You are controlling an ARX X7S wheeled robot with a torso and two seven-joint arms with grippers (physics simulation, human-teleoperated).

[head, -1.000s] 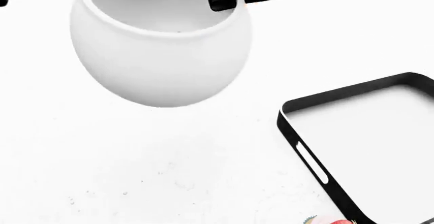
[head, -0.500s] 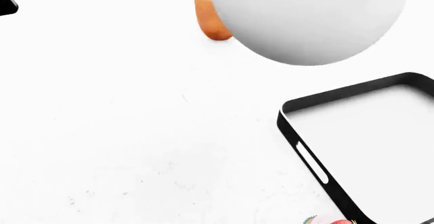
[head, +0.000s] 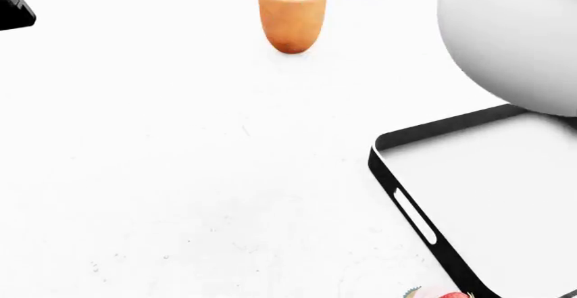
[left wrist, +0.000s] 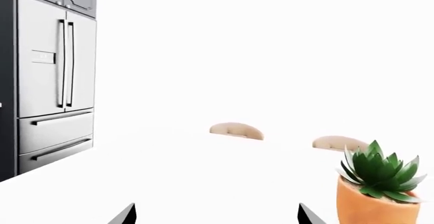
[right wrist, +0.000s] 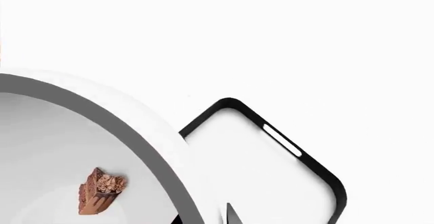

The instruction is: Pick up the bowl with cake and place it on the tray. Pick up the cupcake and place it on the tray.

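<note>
One bowl with cake (head: 518,38) aloft above one tray (head: 394,140); one cupcake (head: 439,293); left tool (left wrist: 215,215) wide; right tool's grip indiscernible

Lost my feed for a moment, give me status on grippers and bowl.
Right gripper shut on bowl, carried above tray far corner. Left gripper open, empty. Cupcake waits beside tray. Plant pot well aside.

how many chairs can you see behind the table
2. Only their rounded tops show in the left wrist view: one chair back mid-table, the other just behind the potted plant. More may be hidden.
</note>
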